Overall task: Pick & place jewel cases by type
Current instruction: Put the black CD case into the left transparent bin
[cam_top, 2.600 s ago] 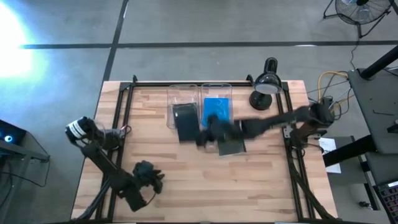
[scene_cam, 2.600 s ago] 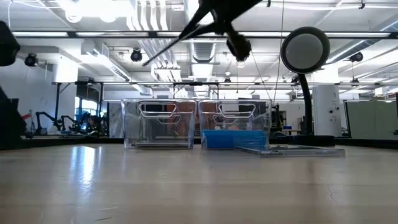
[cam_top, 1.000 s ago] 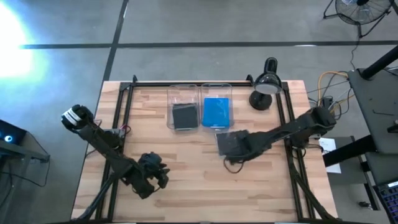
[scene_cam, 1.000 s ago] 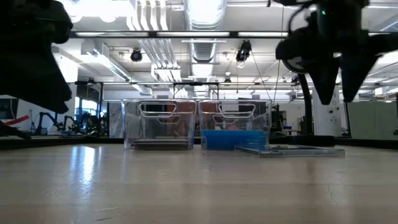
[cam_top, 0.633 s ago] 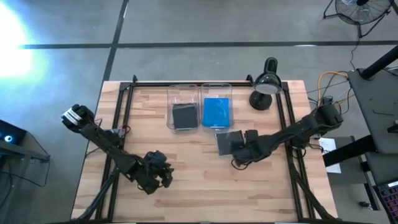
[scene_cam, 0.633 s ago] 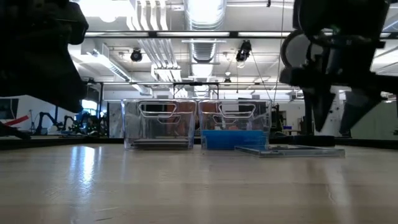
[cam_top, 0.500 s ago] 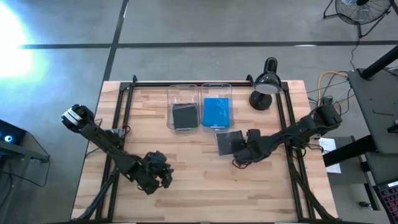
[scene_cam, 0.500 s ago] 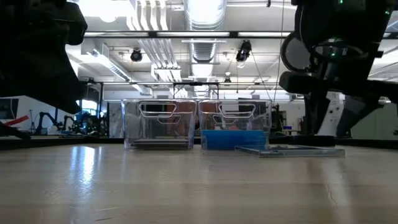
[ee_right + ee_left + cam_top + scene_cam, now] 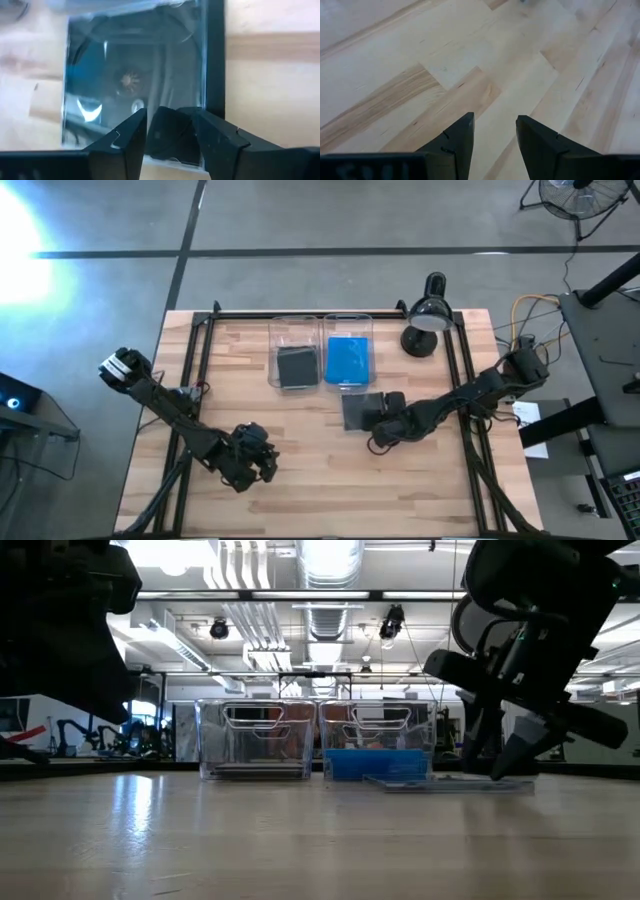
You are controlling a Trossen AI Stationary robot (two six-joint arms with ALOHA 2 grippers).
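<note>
A dark jewel case [image 9: 358,410] with a clear cover lies flat on the table, just near of the bins [image 9: 135,75] [image 9: 450,782]. My right gripper [image 9: 380,418] [image 9: 170,142] stands open over the case's right-hand edge, fingers slanting down. The left clear bin [image 9: 272,340] holds a dark case [image 9: 295,367]. The right bin [image 9: 371,330] holds a blue case [image 9: 348,360]. My left gripper [image 9: 252,466] [image 9: 495,135] hangs open above bare wood at the near left. My right gripper has its fingertips [image 9: 505,768] down on the dark case's top, by its right-hand edge [image 9: 172,102]. The fingers slant down from the table's right, side by side along that edge, with nothing pinched between them. The case lies flat on the table.
A black desk lamp [image 9: 425,320] stands at the far right, behind the right arm. Black frame rails run along the table's left edge [image 9: 190,380] and right edge [image 9: 468,430]. Bare wood stretches across the near half [image 9: 330,490].
My right gripper has come down onto the dark case and moved a little toward the table's left edge. The case has slid with it toward the left, staying flat.
</note>
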